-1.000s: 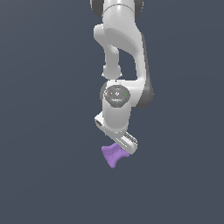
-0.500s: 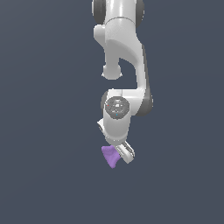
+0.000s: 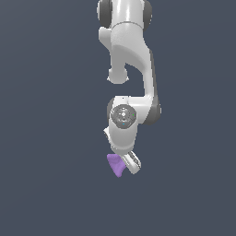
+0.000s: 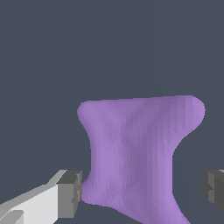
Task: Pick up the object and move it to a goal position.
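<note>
This is no room of any kind but a bare simulated scene — a flat, even slate-grey backdrop fills both views, with no shading that would mark one surface from another. What gives it away as a render is the smooth, glossy white jointed robot arm (image 3: 130, 69) hanging in that grey, and the small matte purple lump with pinched corners and concave sides (image 4: 138, 153), whose surface in the wrist view shows faint polygon facets — plain computer-drawn shapes.

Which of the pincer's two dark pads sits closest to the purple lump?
The pad with its white finger showing: it meets the purple lump. The other pad stands off across a gap.
</note>
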### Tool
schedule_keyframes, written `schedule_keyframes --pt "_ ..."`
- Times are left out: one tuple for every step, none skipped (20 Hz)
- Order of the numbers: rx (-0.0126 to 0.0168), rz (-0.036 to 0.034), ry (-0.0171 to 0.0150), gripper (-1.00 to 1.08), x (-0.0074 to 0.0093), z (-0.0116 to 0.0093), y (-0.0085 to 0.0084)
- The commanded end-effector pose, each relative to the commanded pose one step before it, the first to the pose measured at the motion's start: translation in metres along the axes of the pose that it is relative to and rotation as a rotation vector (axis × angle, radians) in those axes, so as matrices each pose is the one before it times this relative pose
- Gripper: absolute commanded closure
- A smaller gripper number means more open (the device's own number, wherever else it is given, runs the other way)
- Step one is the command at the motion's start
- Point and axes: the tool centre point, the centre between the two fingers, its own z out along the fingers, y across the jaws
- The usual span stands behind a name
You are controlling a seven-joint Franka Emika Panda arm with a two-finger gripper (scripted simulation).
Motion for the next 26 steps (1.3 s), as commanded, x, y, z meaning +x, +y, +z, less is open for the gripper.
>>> schedule_keyframes --pt "-0.00019 0.00052 -0.00012 -0.92 0.00006 0.00323 0.00017" --pt "0.0 0.0 0.0 -0.92 -0.00019 0.00294 -0.00007" --pt "0.00004 0.00049 0.00001 -0.92 0.00004 0.00374 0.00011" --pt "0.00004 0.00049 0.00001 -0.92 -0.00003 0.00456 0.00011" --pt "0.00005 0.00069 0.00001 -0.92 0.00003 0.00535 0.00019" --pt "0.00003 0.00049 0.0 -0.92 -0.00017 0.00613 0.00012" --pt "0.00005 0.00069 0.00001 -0.92 -0.00007 0.00628 0.00021" --pt "0.00005 0.00069 0.00001 -0.92 0.0 0.00539 0.00021" --pt "0.00003 0.00049 0.00001 -0.92 -0.00003 0.00448 0.00012" --pt "0.0 0.0 0.0 -0.92 -0.00022 0.00359 -0.00011" --pt "0.00003 0.00049 0.00003 -0.92 0.00018 0.00264 0.00004" --pt "0.0 0.0 0.0 -0.92 0.00001 0.00176 -0.00021" --pt "0.0 0.0 0.0 -0.92 0.00014 0.00084 -0.00027" --pt "0.0 0.0 0.0 -0.92 0.00026 -0.00008 -0.00033" --pt "0.0 0.0 0.0 -0.92 0.00029 -0.0007 -0.0003" --pt "0.0 0.0 0.0 -0.92 0.0001 -0.00031 -0.0001" --pt "0.0 0.0 0.0 1.08 0.0 0.0 0.0" --pt "0.0 0.0 0.0 1.08 0.0 0.0 0.0" --pt "0.0 0.0 0.0 1.08 0.0 0.0 0.0" --pt "0.0 0.0 0.0 1.08 0.0 0.0 0.0" --pt "0.0 0.0 0.0 1.08 0.0 0.0 0.0" --pt "0.0 0.0 0.0 1.08 0.0 0.0 0.0" --pt "0.0 0.0 0.0 1.08 0.0 0.0 0.0" --pt "0.0 0.0 0.0 1.08 0.0 0.0 0.0" --pt "0.0 0.0 0.0 1.08 0.0 0.0 0.0" --pt "0.0 0.0 0.0 1.08 0.0 0.0 0.0"
